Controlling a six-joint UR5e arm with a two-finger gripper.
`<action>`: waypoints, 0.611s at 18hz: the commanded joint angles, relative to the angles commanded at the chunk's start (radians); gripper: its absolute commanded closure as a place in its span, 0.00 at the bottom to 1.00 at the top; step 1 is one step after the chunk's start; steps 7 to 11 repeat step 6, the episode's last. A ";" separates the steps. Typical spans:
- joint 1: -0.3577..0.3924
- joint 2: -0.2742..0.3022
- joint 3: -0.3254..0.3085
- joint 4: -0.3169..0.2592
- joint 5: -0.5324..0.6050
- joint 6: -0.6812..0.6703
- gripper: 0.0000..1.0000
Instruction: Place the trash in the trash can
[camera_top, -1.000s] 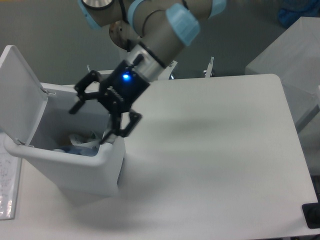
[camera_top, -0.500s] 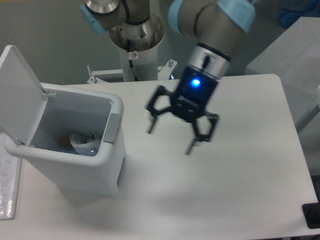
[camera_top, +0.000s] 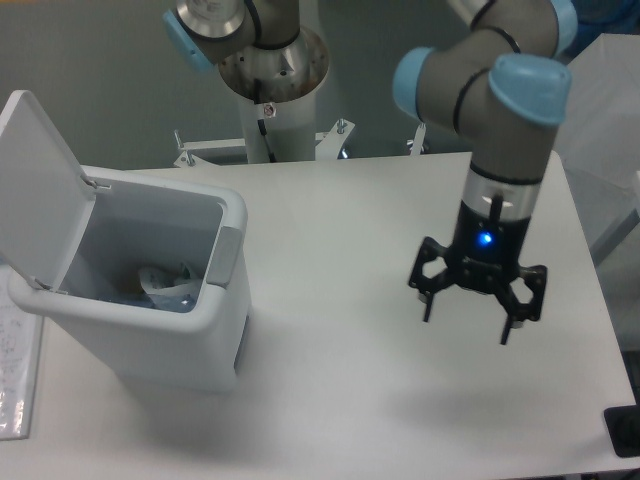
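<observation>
With crumpled trash (camera_top: 162, 284) lying inside the open-lidded trash can (camera_top: 215, 340) at left, the gripper (camera_top: 467, 329) hung wide open and empty at right, the job apparently done

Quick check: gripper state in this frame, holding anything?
Gripper: open, holding nothing, above the table to the right of the trash can.

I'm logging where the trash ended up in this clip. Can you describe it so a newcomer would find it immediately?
Start at the white trash can on the table's left side, its lid flipped up. Look down through the open top to the bottom: the trash is the crumpled clear plastic lying there, the only loose item, pale and bluish against the smooth grey-white walls.
</observation>
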 joint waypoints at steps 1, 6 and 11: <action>0.002 -0.011 0.008 -0.023 0.018 0.025 0.00; -0.009 -0.055 0.115 -0.196 0.154 0.111 0.00; -0.009 -0.055 0.115 -0.196 0.154 0.111 0.00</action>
